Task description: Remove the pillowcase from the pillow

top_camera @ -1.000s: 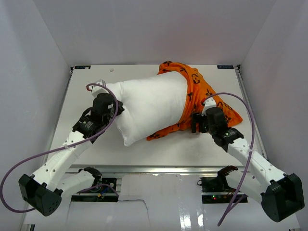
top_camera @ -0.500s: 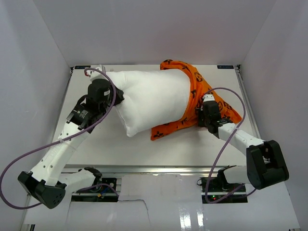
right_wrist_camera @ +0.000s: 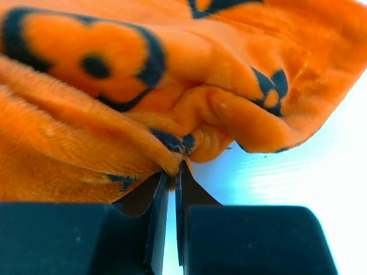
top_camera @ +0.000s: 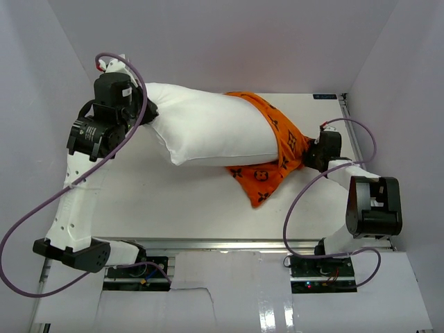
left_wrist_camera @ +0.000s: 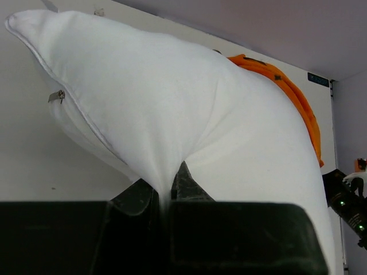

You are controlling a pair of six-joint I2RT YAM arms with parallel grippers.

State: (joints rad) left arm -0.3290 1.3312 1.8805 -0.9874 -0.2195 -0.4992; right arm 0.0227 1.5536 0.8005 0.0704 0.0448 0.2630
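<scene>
The plain white pillow lies stretched across the back of the table, its left end lifted. My left gripper is shut on a pinch of that end, and in the left wrist view the white cloth runs down between the fingertips of the gripper. The orange pillowcase with black motifs covers only the pillow's right end and trails onto the table; its edge shows past the pillow. My right gripper is shut on a fold of the pillowcase, pinched at the tips of the gripper.
The white table is boxed in by pale walls at left, right and back. The right arm is folded back near the right edge. Purple cables loop off both arms. A small zipper pull hangs at the pillow's seam.
My right gripper closed on the pillowcase and drew back to the right. The left arm rose and pulled the pillow's end back-left, so more white pillow shows outside the case.
</scene>
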